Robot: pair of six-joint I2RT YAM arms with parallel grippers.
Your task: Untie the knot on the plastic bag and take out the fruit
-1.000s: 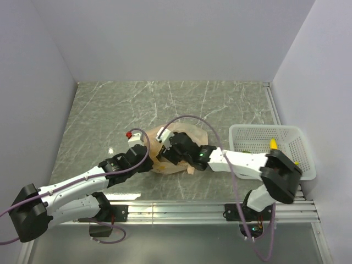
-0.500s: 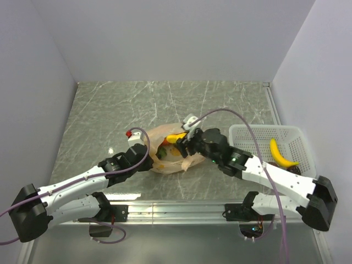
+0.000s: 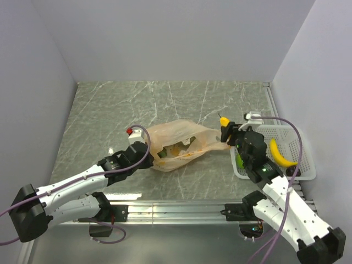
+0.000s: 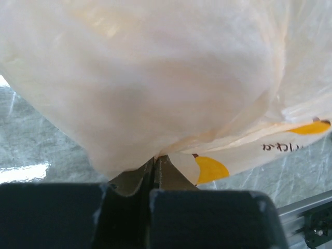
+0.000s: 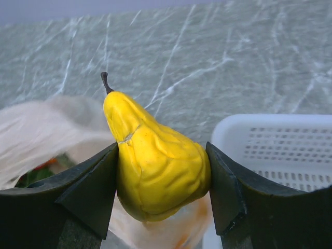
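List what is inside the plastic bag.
Through the mouth of the plastic bag, green and orange fruit pieces show. The crinkled film covers the rest, so their number cannot be told.

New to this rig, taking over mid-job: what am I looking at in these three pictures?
The machine is a left arm and a right arm bolted at the near edge of the table. One picture looks down from above and behind them; the others come from a camera on each wrist. The left gripper is shut on the plastic bag, which lies on the table with fruit inside. The right gripper holds a yellow pear near the white basket, where a banana lies.
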